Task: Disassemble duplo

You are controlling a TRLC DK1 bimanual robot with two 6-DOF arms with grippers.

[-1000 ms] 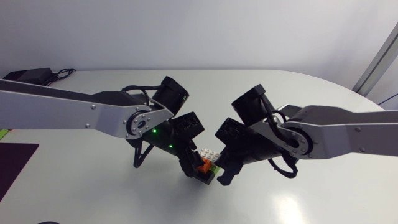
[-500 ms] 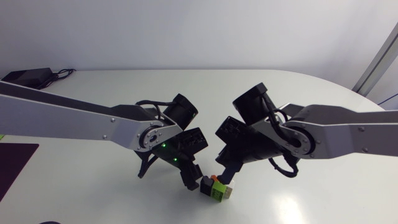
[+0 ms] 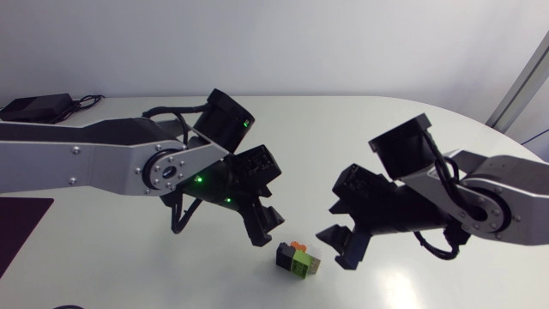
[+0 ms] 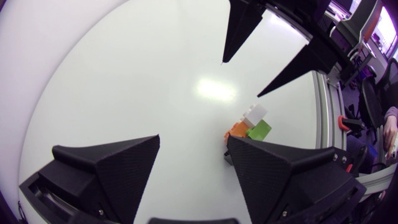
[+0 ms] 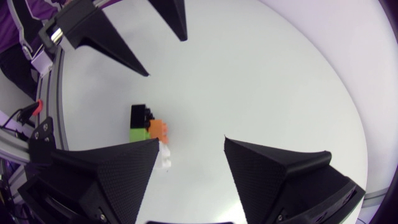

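A small duplo stack (image 3: 298, 258) of black, green, orange and white bricks lies on its side on the white table (image 3: 446, 137), still joined. My left gripper (image 3: 264, 225) hovers just up and left of it, open and empty. My right gripper (image 3: 338, 230) is to the stack's right, open and empty too. In the left wrist view the duplo stack (image 4: 245, 132) lies just ahead of my left gripper (image 4: 193, 155), near one finger, with the right gripper's fingertips (image 4: 239, 25) beyond. In the right wrist view the duplo stack (image 5: 148, 129) lies ahead of my right gripper (image 5: 189, 152).
A black box with cables (image 3: 39, 105) rests at the table's back left corner. A dark purple mat (image 3: 17, 227) lies at the left edge. The table's rounded edge (image 3: 480, 124) curves round at the right.
My right gripper has opened, let go of the stack and drawn back to the right. The left gripper has lifted off it up and left. The stack now lies loose on the table.
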